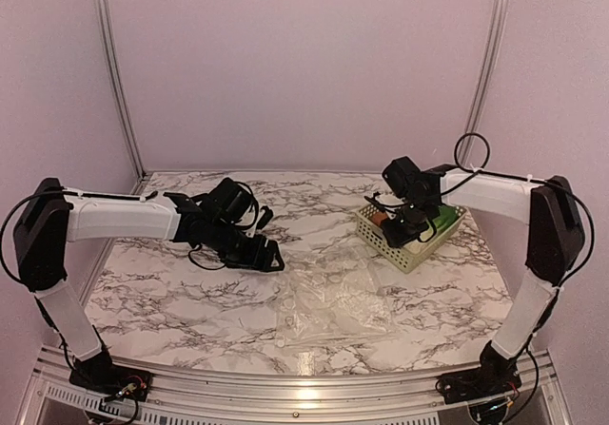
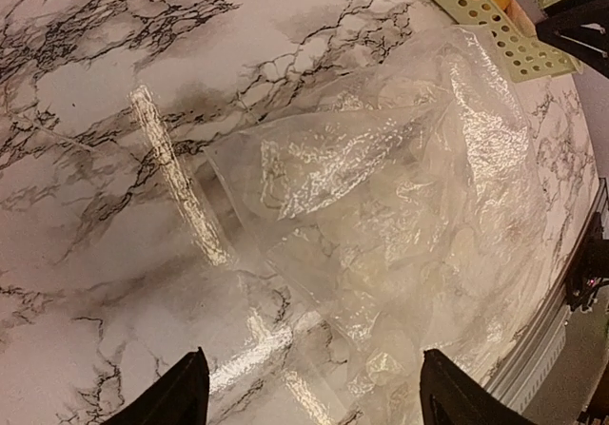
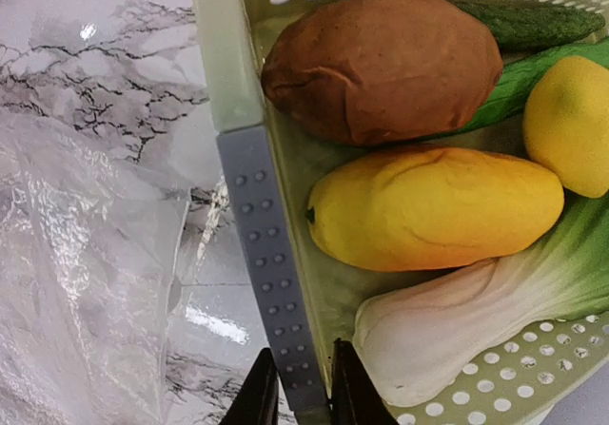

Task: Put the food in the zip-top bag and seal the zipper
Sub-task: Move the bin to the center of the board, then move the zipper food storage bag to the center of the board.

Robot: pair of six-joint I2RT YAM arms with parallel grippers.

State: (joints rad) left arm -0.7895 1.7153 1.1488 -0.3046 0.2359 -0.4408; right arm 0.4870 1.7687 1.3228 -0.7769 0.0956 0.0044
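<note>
Right end effector [image 3: 303,395] is pinching the basket [image 3: 228,73] wall, probably to steady it. Left end effector [image 2: 314,396] is hovering wide over the zip-top bag [image 2: 400,206].

I can read no text, label, brand, number or sign anywhere in my views. The zip-top bag [image 2: 381,206] carries only faint pale dots (a pattern, not lettering). The basket [image 3: 221,49] shows plain rows of holes, and the marbled desk [image 1: 171,292] has dark veins with nothing written on it.
</note>
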